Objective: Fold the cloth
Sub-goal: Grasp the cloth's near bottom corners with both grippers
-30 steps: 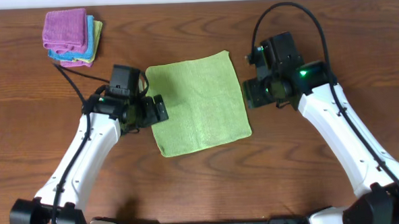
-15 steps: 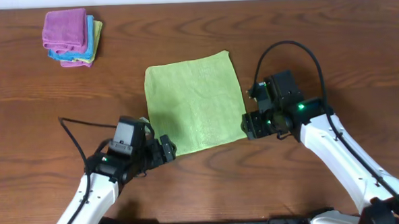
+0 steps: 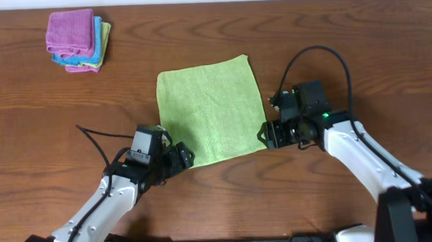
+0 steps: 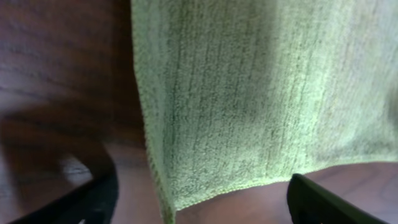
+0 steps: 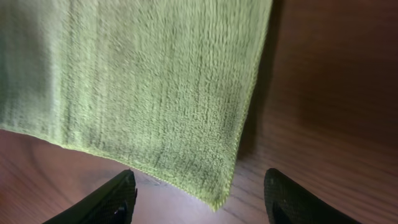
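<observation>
A light green cloth [image 3: 210, 110] lies flat and unfolded on the brown table. My left gripper [image 3: 182, 157] is open at the cloth's near left corner [image 4: 168, 208], its dark fingers on either side of that corner. My right gripper [image 3: 264, 135] is open at the near right corner [image 5: 217, 204], which lies between its fingers. Neither gripper holds the cloth. The left wrist view shows the cloth [image 4: 261, 87] close up, and so does the right wrist view [image 5: 137, 81].
A stack of folded cloths [image 3: 77, 40], pink on top with blue and yellow-green below, sits at the far left of the table. Bare wood [image 3: 344, 35] surrounds the green cloth.
Both arms moved from beside the cloth's middle toward me, down to its near corners. The cloth has not moved.
</observation>
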Robot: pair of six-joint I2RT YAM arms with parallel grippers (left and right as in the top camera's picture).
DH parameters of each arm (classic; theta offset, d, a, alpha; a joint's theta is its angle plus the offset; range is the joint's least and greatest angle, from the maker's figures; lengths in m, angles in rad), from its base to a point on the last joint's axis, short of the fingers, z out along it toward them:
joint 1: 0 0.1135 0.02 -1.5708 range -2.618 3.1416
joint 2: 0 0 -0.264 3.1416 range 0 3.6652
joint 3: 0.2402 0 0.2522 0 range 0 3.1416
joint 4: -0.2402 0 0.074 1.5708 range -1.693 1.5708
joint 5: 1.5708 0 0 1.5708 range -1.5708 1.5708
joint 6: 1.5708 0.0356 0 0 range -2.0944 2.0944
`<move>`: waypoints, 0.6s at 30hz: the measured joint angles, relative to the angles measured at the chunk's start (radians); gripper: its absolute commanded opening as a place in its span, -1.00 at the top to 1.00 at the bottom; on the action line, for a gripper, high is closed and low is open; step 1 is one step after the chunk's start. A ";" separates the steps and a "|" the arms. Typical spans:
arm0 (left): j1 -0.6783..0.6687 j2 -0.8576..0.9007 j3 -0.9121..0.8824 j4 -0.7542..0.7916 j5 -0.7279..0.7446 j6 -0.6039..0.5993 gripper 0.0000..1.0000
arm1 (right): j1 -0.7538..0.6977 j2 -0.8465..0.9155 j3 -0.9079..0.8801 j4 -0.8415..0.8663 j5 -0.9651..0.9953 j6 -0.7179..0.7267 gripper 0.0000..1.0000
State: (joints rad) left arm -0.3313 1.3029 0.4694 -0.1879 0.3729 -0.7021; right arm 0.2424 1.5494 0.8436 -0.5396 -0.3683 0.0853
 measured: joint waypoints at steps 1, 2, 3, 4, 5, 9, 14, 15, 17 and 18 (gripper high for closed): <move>0.000 0.005 0.000 0.000 0.008 -0.001 -0.59 | 0.000 0.014 0.000 0.000 -0.003 -0.001 -0.29; 0.000 0.005 0.000 0.000 0.014 -0.002 -0.60 | 0.000 0.028 0.000 -0.001 -0.008 -0.003 -0.29; 0.000 0.007 0.000 -0.001 0.019 -0.005 -0.59 | 0.000 0.039 -0.001 -0.002 -0.013 -0.003 -0.28; 0.000 0.007 0.000 -0.002 0.022 -0.005 -0.59 | 0.000 0.048 -0.001 -0.005 -0.018 -0.003 -0.28; 0.000 0.008 0.000 -0.002 0.026 -0.005 -0.59 | 0.000 0.060 -0.001 -0.009 -0.023 -0.005 -0.27; 0.000 0.009 0.000 -0.013 0.040 -0.007 -0.34 | 0.000 0.079 -0.002 -0.024 -0.030 -0.011 -0.23; 0.000 0.014 0.000 -0.018 0.043 -0.010 0.17 | 0.000 0.079 -0.002 -0.026 -0.036 -0.020 -0.04; 0.000 0.014 0.000 -0.018 0.042 -0.009 0.17 | 0.000 0.079 -0.002 -0.027 -0.037 -0.021 0.02; 0.000 0.014 0.000 -0.018 0.040 -0.009 0.21 | 0.000 0.079 -0.002 -0.037 -0.037 -0.018 0.49; 0.000 0.014 0.000 -0.018 0.039 -0.010 0.28 | 0.000 0.079 -0.002 -0.039 -0.039 -0.026 0.69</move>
State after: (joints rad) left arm -0.3313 1.3174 0.4694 -0.2054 0.4122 -0.7116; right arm 0.2420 1.6279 0.8417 -0.5781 -0.4072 0.0593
